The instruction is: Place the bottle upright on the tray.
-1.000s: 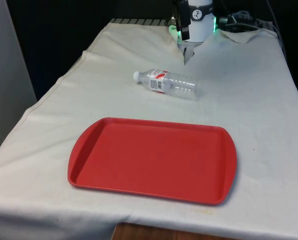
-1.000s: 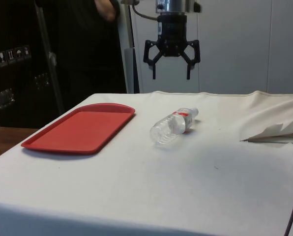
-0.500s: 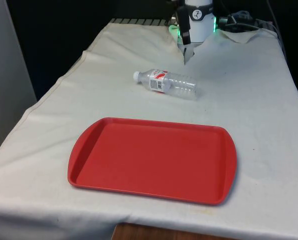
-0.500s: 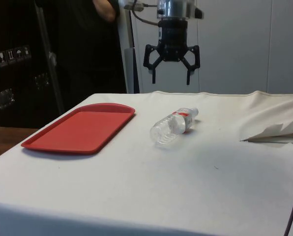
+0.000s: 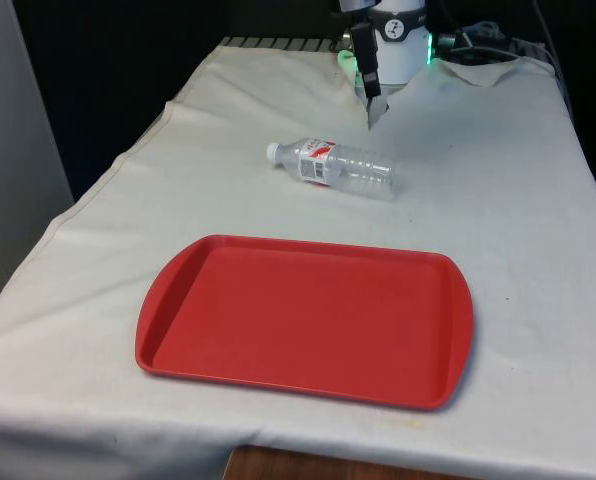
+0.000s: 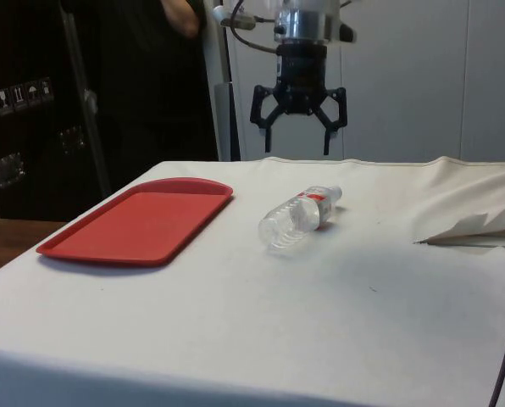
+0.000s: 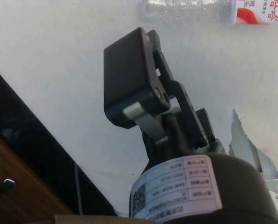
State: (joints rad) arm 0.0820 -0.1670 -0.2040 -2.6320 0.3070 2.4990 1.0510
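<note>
The pincer [image 6: 297,119], fingers spread wide and empty, hangs above the table's far end; the bottle [image 5: 332,167] lies flat between it and the tray [image 5: 308,320].

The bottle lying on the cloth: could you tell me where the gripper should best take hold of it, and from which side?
Probably the labelled upper body, from straight above. The bottle lies on its side on the cloth, short of the tray, so its round barrel is free on both flanks. The gripper hangs open above it; its fingers could straddle the barrel crosswise.
</note>
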